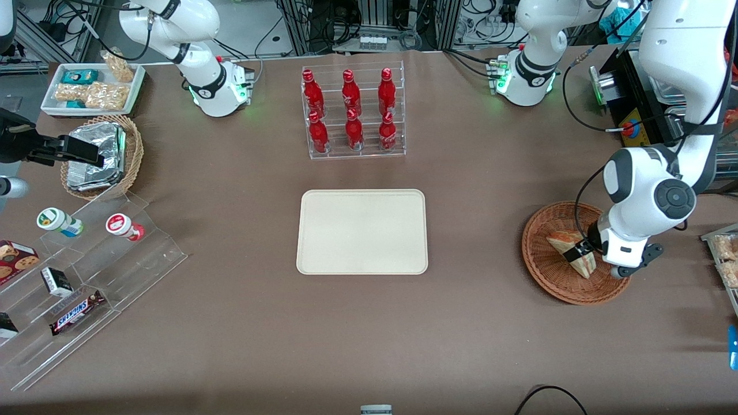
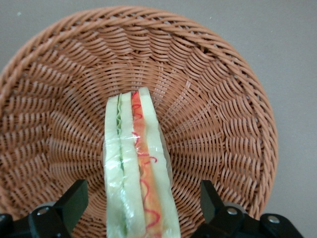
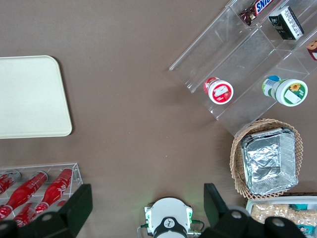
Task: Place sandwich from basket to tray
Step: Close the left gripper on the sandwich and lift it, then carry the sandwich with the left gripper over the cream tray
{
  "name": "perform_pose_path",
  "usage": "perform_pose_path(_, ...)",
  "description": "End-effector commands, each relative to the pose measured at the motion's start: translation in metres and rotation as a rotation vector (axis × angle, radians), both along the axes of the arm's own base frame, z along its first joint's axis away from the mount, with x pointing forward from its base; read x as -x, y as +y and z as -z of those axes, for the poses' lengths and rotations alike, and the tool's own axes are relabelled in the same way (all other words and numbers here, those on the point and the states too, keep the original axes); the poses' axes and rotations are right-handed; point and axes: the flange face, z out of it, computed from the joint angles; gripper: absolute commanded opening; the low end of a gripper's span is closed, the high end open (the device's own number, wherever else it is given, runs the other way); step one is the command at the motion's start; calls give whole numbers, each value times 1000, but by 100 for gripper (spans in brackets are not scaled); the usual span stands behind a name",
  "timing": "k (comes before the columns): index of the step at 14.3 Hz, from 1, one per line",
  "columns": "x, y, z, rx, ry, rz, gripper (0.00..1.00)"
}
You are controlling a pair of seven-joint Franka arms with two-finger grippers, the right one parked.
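Observation:
The sandwich (image 1: 571, 252) is a wrapped white-bread wedge with red-orange and green filling. It lies in the reddish-brown wicker basket (image 1: 542, 276) at the working arm's end of the table. The left gripper (image 1: 583, 251) is above the basket, open. Its black fingers (image 2: 74, 201) stand one on each side of the sandwich (image 2: 138, 173) with a gap to the bread on both sides. The basket's weave (image 2: 218, 109) fills the wrist view. The cream tray (image 1: 362, 231) lies bare at the table's middle; it also shows in the right wrist view (image 3: 29, 96).
A clear rack of red bottles (image 1: 351, 112) stands farther from the front camera than the tray. Toward the parked arm's end are a tan basket with foil packets (image 1: 98, 155), a white snack tray (image 1: 92, 86) and a clear stepped stand with snacks (image 1: 86, 276).

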Motion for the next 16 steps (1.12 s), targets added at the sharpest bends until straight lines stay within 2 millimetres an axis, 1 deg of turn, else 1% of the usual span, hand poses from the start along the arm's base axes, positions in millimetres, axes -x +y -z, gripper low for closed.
perform_pose_path(1, 1, 2, 15, -5, 9, -23, 100)
perform_pose_path(2, 2, 3, 20, -4, 18, -30, 100)
perform_pose_path(3, 4, 4, 25, -4, 29, -42, 94)
perform_pose_path(4, 6, 5, 27, -5, 34, -48, 80)
perform_pose_path(6, 6, 6, 26, -6, 33, -54, 30)
perform_pose_path(7, 6, 5, 25, -6, 34, -57, 20)
perform_pose_path(8, 6, 5, 24, -7, 34, -55, 18)
perform_pose_path(10, 4, 4, 20, -8, 28, -53, 11)
perform_pose_path(11, 2, 4, 15, -9, 23, -52, 9)
perform_pose_path(12, 1, 4, 5, -13, 24, -53, 9)
perform_pose_path(13, -3, 1, -9, -18, 28, -46, 9)
perform_pose_path(14, -6, -6, -23, -23, 41, -32, 9)
perform_pose_path(15, -7, -24, -33, -26, 49, -4, 9)
perform_pose_path(16, -6, -52, -37, -27, 45, 46, 9)
